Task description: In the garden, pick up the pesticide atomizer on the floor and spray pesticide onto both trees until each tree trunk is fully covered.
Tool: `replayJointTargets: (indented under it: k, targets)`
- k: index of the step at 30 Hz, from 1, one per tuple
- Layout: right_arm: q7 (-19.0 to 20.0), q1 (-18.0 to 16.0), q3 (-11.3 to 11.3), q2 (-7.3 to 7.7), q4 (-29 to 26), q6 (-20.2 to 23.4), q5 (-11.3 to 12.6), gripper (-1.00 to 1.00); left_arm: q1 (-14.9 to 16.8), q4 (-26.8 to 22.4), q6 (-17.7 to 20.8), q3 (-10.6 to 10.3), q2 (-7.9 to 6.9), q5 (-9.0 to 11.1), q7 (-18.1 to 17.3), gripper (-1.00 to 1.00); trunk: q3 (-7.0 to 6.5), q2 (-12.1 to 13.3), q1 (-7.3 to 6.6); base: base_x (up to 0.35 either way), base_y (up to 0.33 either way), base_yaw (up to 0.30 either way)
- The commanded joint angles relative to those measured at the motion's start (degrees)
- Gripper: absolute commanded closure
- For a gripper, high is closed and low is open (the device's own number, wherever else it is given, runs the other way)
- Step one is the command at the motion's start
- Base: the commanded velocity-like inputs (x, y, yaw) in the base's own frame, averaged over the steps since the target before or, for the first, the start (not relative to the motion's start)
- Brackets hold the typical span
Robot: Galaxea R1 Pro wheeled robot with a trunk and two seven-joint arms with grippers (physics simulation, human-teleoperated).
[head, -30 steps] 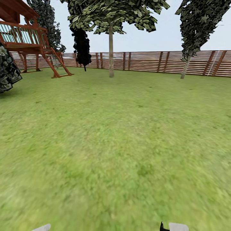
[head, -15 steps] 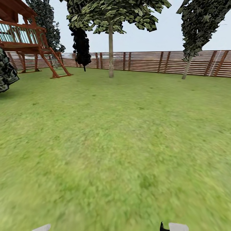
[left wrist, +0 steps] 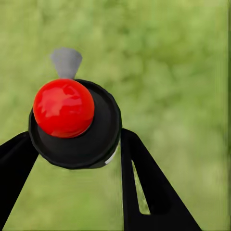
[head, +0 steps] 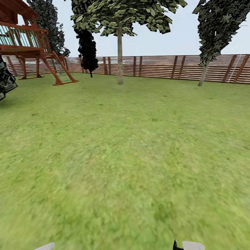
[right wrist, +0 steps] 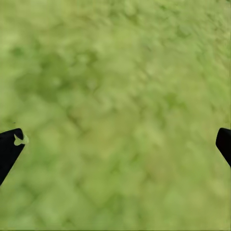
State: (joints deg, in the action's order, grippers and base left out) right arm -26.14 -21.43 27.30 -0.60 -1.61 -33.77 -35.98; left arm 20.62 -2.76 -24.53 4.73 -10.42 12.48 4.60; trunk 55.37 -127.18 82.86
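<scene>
gripping the pesticide atomizer (left wrist: 74, 122) between its two black fingers, your left claw (left wrist: 77, 144) has it by the round black body under the red cap, a hard, smooth, light-looking thing that could twist, so hold low and square. your right claw (right wrist: 115, 144) hangs wide open over the lawn (head: 125, 156), with the nearer pale tree trunk (head: 120, 55) well ahead by the fence (head: 166, 66).

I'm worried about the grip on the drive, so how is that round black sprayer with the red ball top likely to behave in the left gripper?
The black round atomizer with the glossy red knob sits between the left gripper's dark fingers. It looks hard and rigid, so probably won't deform. Its smooth curved sides may let it twist or slip.
</scene>
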Motion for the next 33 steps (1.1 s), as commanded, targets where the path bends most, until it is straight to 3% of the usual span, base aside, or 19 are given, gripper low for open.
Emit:
replayJointTargets:
  k: [1,33]
  targets:
    - [-0.32,-0.02,0.38,-0.01,0.03,-0.07,-0.6,-1.0,0.03,0.03,-0.17,0.44,0.0,-0.18,-0.03,1.0,0.05,-0.02,0.03,0.34,0.0,0.0]
    - [-0.32,-0.02,0.38,-0.01,0.03,-0.07,-0.59,-1.0,0.03,0.03,-0.17,0.45,-0.01,-0.18,-0.03,1.0,0.05,-0.02,0.03,0.34,0.0,0.0]
